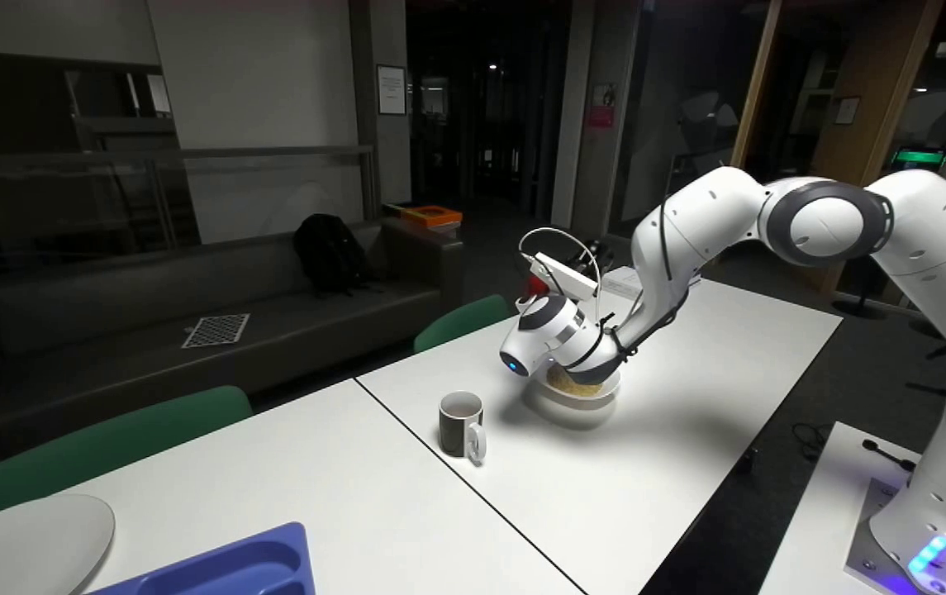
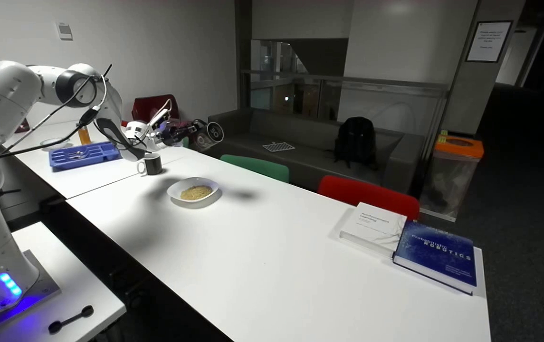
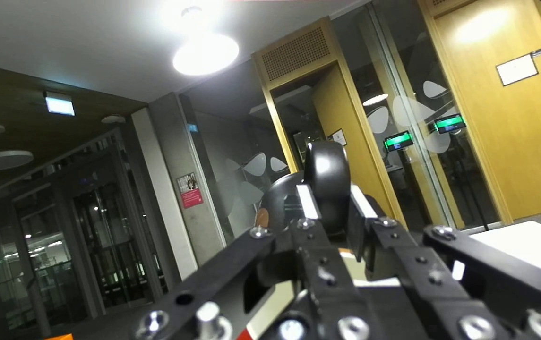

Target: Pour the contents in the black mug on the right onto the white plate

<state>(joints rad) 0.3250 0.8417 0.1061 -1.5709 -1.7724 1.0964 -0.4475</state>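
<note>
My gripper [image 3: 329,200] is shut on the handle of the black mug [image 3: 279,208], with one finger on each side of the handle in the wrist view. In an exterior view the gripper [image 2: 195,128] holds the black mug [image 2: 215,133] in the air, tipped over, above a white plate. The mug's inside does not show clearly. The white plate [image 2: 175,191] stands on the table below with the contents [image 2: 195,192], a tan heap, on it. In an exterior view the arm partly hides the plate [image 1: 610,385] and the heap [image 1: 565,381].
A greyer mug [image 1: 452,430] with a white handle stands near the table seam. A blue tray [image 2: 84,154], a large white dish [image 1: 26,541] and an orange bottle [image 2: 84,135] are farther along. Books [image 2: 435,254] lie at one end. Chairs [image 2: 255,166] line the far edge.
</note>
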